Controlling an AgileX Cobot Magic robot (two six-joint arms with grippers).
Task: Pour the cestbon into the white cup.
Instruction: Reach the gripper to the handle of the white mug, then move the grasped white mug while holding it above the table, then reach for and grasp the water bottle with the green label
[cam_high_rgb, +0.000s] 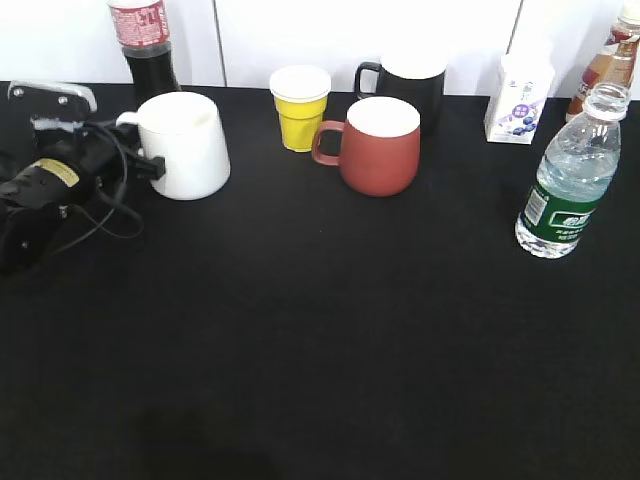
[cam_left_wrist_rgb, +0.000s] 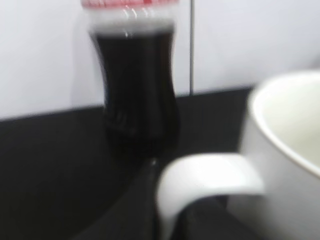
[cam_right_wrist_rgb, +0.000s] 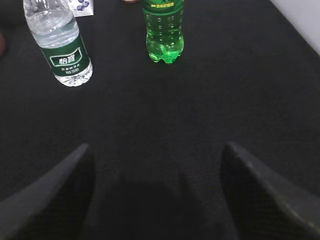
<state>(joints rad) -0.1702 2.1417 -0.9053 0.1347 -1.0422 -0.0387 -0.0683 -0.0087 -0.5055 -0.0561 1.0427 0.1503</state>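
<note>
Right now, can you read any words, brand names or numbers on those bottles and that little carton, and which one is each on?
"怡寶" in white on the dark green label of the water bottle; the smaller print under it is too small.
Cola bottle, red label: white print, too blurred.
Small carton: blueberry picture, text too small.
Green bottle: label cut off, unreadable.
Brown bottle: label unreadable.

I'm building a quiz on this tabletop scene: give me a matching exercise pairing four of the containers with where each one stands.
Things:
1. white cup
2. cestbon
3. yellow cup
4. red-brown mug

Places:
A. far right, near the carton
B. left, handle beside the left gripper
C. middle, in front of the black mug
D. back row, left of the red-brown mug

Pairs: 1-B, 2-A, 3-D, 4-C
</note>
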